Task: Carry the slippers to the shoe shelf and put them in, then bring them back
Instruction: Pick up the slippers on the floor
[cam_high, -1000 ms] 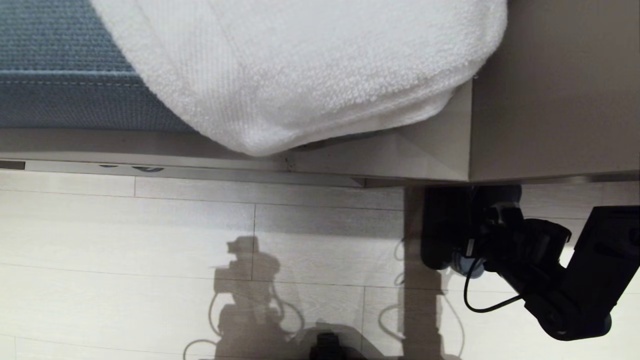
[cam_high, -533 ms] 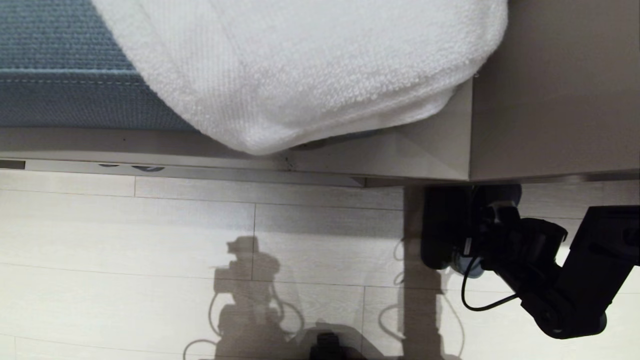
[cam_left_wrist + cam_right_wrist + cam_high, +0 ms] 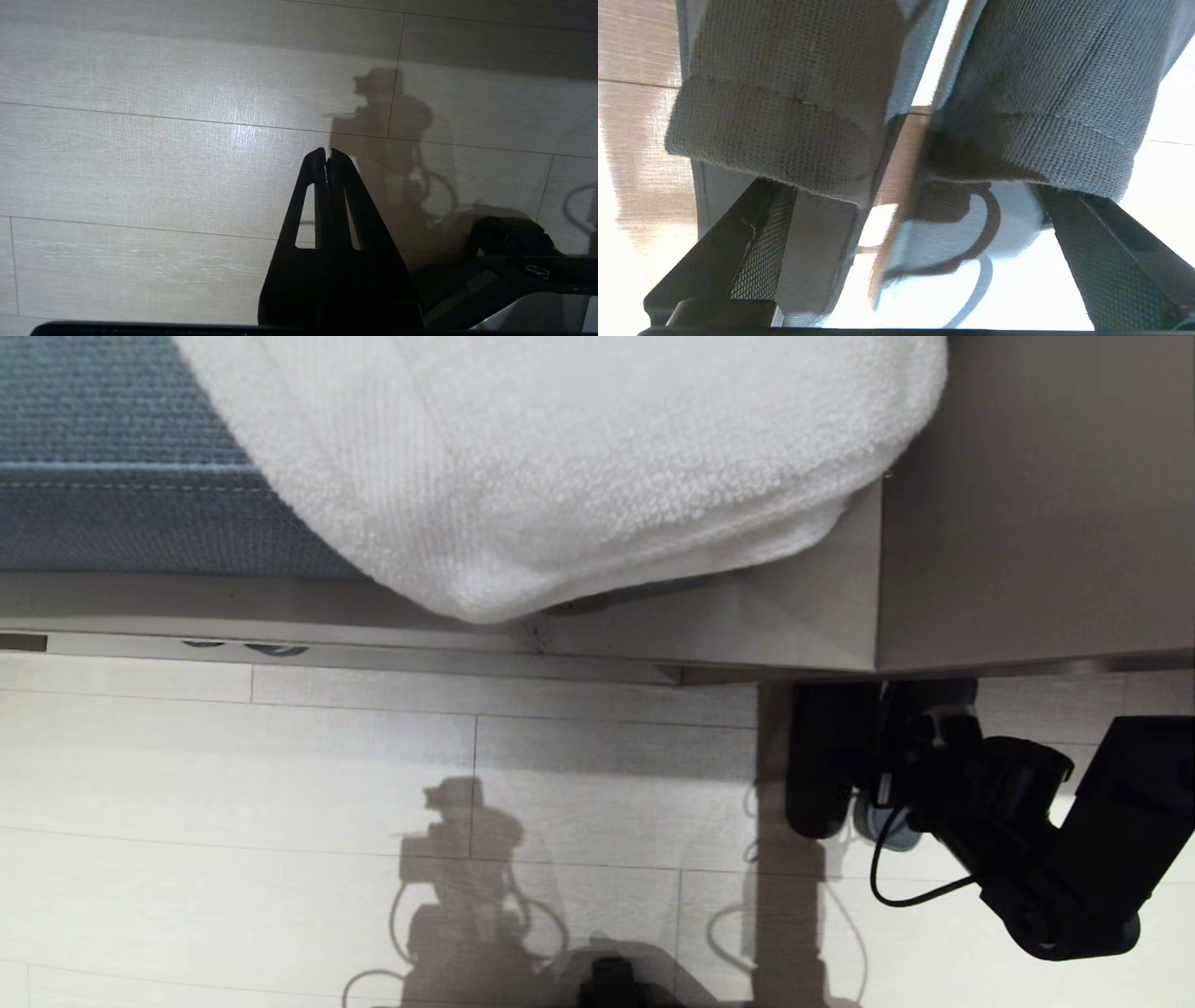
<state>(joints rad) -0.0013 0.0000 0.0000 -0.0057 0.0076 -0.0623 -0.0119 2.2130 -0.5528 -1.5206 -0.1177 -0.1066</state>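
A: Scene? Pale wood-plank floor (image 3: 373,775), robot's shadow on it. Up top in the head view a blue woven cushion (image 3: 103,448) with a white towel (image 3: 560,457) draped over it, beige unit (image 3: 1036,504) on the right.

B: Slippers?

A: The slippers (image 3: 826,761) sit on the floor at the base of the beige unit, toe ends going under its lower edge, heels pointing out toward the robot. Right wrist view shows both side by side, a narrow gap between them, mesh toe bands (image 3: 784,93) close to the lens, grey-blue footbeds below.

B: Right end effector?

A: The right end effector (image 3: 910,747) is low at the slippers' heels, fingers (image 3: 756,238) spread wide, one on the outer side of each slipper, straddling the pair. Contact with the slippers: can't tell.

B: Left one?

A: The left end effector (image 3: 328,154) hangs over bare floor, tips pressed together, nothing between them. Not seen in the head view.

B: Shoe shelf?

A: Its opening isn't visible from these angles.
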